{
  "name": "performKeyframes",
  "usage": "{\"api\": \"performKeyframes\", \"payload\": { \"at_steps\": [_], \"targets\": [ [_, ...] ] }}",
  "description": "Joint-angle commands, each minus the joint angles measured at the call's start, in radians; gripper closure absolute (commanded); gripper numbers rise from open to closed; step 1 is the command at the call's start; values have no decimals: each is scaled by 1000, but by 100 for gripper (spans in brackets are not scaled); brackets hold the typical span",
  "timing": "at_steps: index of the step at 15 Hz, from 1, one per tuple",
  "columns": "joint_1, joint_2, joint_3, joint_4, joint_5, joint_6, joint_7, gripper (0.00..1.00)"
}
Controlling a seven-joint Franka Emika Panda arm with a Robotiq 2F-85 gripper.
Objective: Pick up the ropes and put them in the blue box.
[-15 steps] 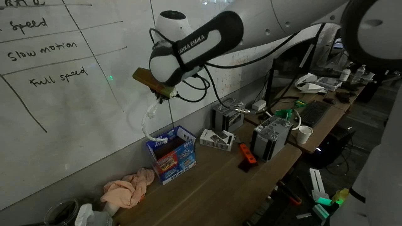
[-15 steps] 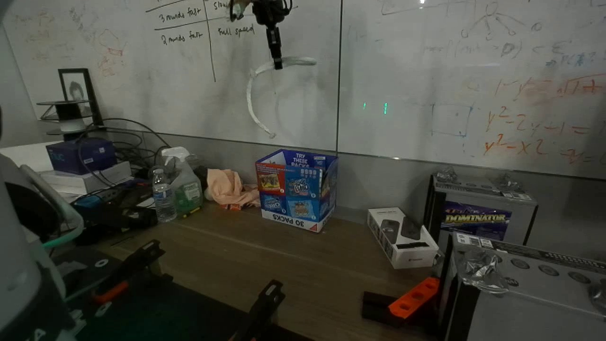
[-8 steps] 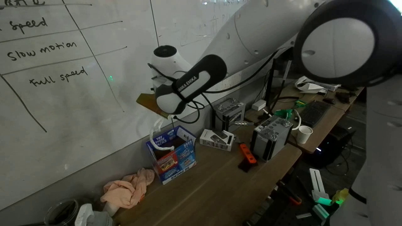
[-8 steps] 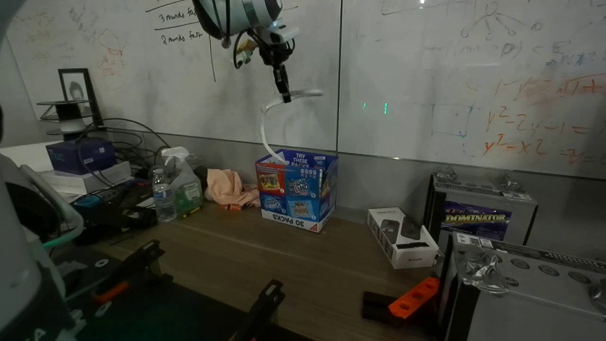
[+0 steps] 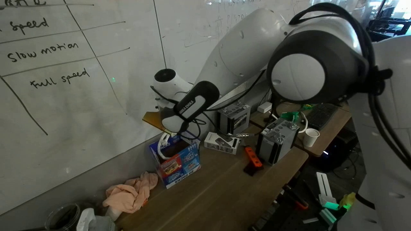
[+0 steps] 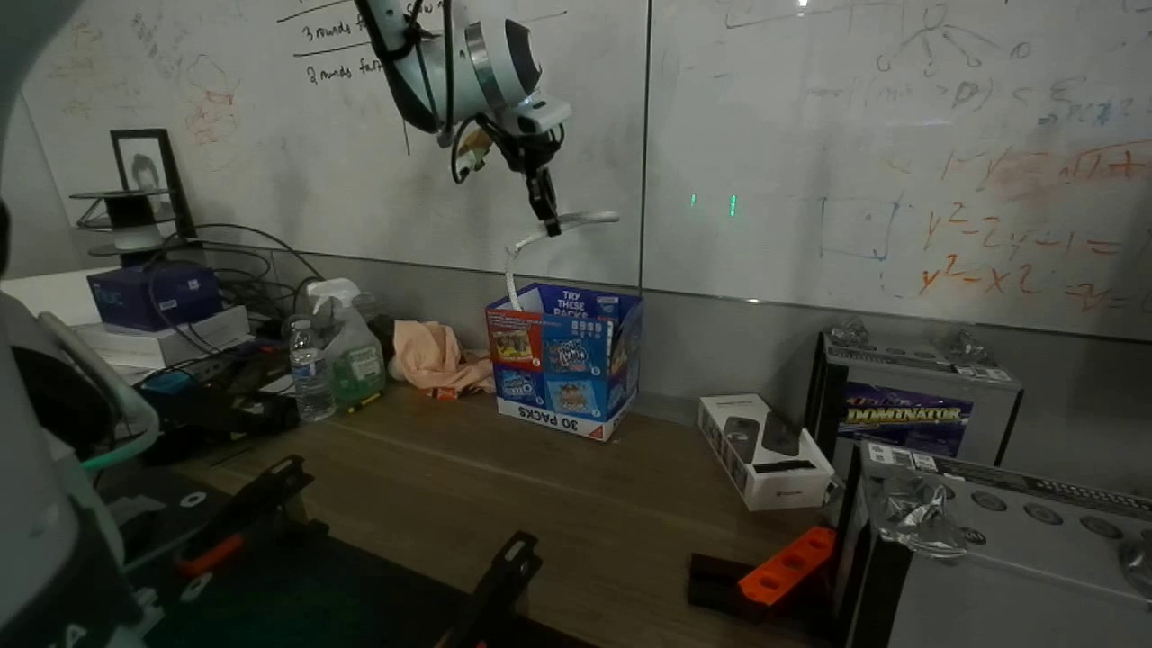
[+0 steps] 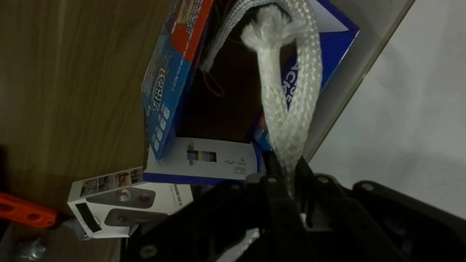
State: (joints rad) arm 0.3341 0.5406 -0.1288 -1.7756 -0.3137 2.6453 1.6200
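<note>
The blue box (image 5: 188, 158) stands open-topped on the table against the whiteboard; it also shows in an exterior view (image 6: 565, 364) and the wrist view (image 7: 171, 87). My gripper (image 6: 553, 227) is above the box, shut on a white braided rope (image 6: 589, 219). In the wrist view the rope (image 7: 309, 62) is pinched between the fingers (image 7: 287, 169), with a frayed end and a curved length beyond them. The rope's lower end hangs down into the box opening, behind its front rim. In an exterior view the rope (image 5: 159, 149) shows, but the fingers are hidden behind the wrist.
A white product box (image 6: 765, 454), an orange tool (image 6: 790, 565) and grey battery-like cases (image 6: 1008, 549) stand to one side of the blue box. A peach cloth (image 6: 436, 355), spray bottle (image 6: 355, 346) and water bottle (image 6: 310, 373) stand on the other. The whiteboard (image 6: 774, 180) rises close behind.
My gripper has moved down towards the blue box with the rope held. The rope's hanging end, above the box a second ago in an exterior view, now dips inside the rim.
</note>
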Motion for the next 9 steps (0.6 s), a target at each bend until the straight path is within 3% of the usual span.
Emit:
{"api": "performKeyframes", "payload": {
  "at_steps": [1,8,9],
  "targets": [
    [24,72,-28,65,-7,13,35,91],
    [27,166,-37,137,13,4,35,91],
    [25,176,-36,146,15,1,27,62]
  ]
}}
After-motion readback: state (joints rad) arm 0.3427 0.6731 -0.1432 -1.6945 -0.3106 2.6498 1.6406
